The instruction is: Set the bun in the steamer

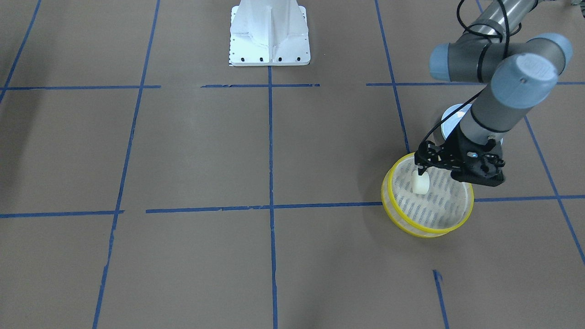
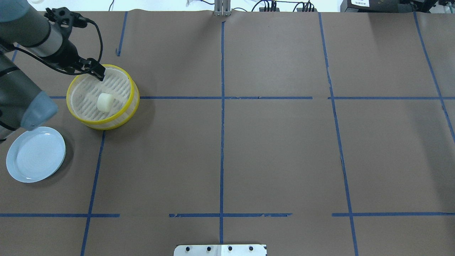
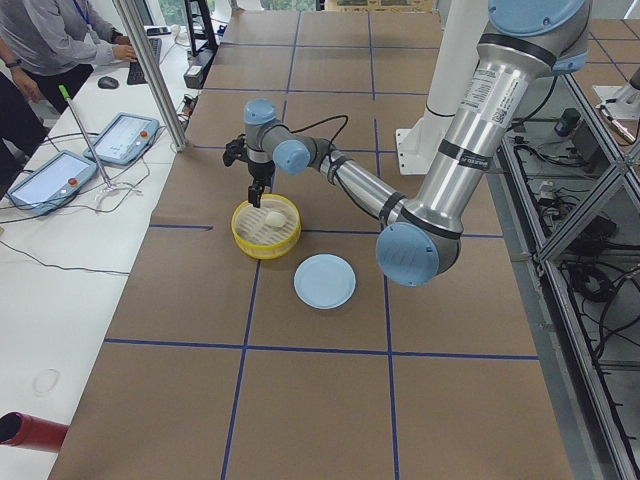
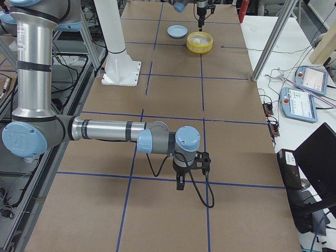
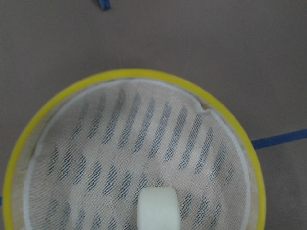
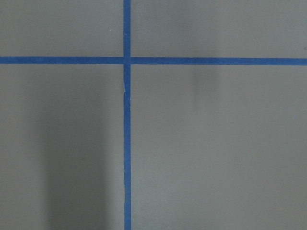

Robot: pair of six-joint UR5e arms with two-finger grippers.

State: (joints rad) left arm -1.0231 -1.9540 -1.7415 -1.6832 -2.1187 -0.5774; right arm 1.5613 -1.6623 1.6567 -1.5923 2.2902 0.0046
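The cream-white bun [image 2: 105,102] lies on the slotted floor of the yellow-rimmed steamer [image 2: 133,95] at the table's left side. It shows in the front view [image 1: 420,183] and at the bottom of the left wrist view [image 5: 158,211], inside the yellow rim [image 5: 134,74]. My left gripper [image 2: 100,75] hangs above the steamer's far edge, open and empty, apart from the bun; in the front view [image 1: 420,168] it sits just over the bun. My right gripper [image 4: 180,184] shows only in the right side view, low over bare table; I cannot tell whether it is open or shut.
A pale blue round plate [image 2: 35,154] lies beside the steamer, nearer the robot, partly hidden behind the left arm in the front view [image 1: 450,116]. The white robot base [image 1: 269,34] stands at the middle of one edge of the table. Blue tape lines cross the brown table.
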